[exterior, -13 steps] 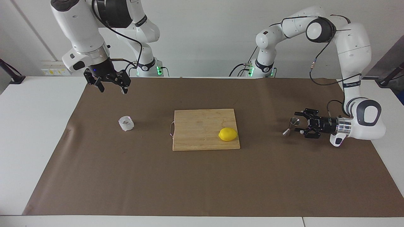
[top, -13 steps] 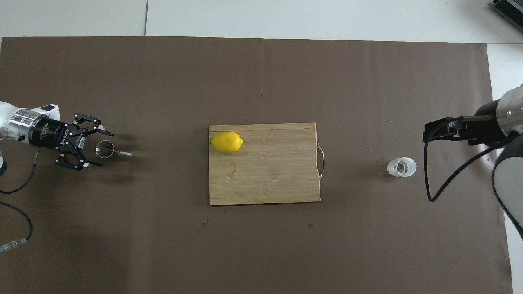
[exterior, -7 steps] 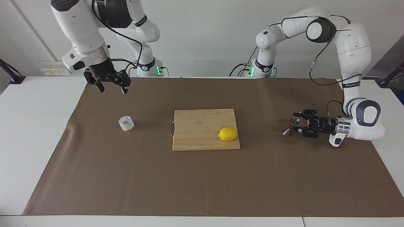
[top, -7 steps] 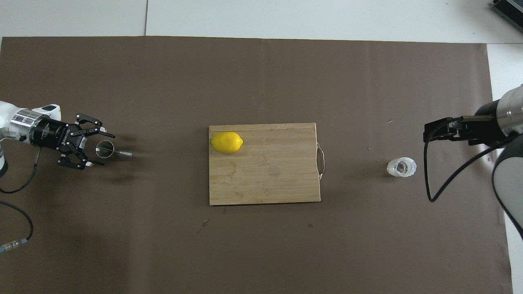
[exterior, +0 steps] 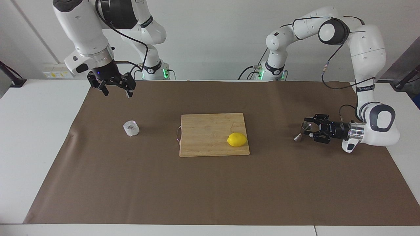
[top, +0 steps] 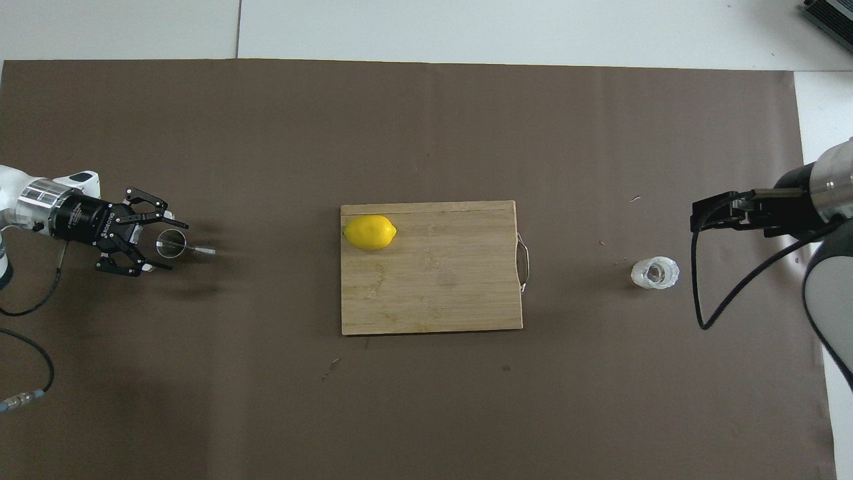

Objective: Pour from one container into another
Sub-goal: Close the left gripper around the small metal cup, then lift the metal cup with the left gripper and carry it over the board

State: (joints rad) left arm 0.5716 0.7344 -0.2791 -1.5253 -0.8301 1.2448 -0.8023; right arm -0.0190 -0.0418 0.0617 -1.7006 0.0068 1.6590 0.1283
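The steel hourglass jigger (exterior: 303, 128) (top: 172, 243) stands on the brown mat at the left arm's end of the table. My left gripper (exterior: 308, 127) (top: 174, 247) lies level and low, one finger on each side of the jigger's upper cone. The jaws are open, with a narrow gap to the jigger. The crinkled whitish cup (exterior: 131, 128) (top: 656, 273) stands alone at the right arm's end. My right gripper (exterior: 117, 94) (top: 696, 215) hangs open, high over the mat near the cup, holding nothing.
A wooden cutting board (exterior: 210, 131) (top: 440, 280) with a wire handle lies mid-table. A yellow lemon (exterior: 237, 139) (top: 370, 232) rests on its corner toward the left arm. The brown mat (exterior: 197, 190) covers most of the white table.
The left gripper's jaws have narrowed around the jigger. The jigger, the cup and the right arm have not moved.
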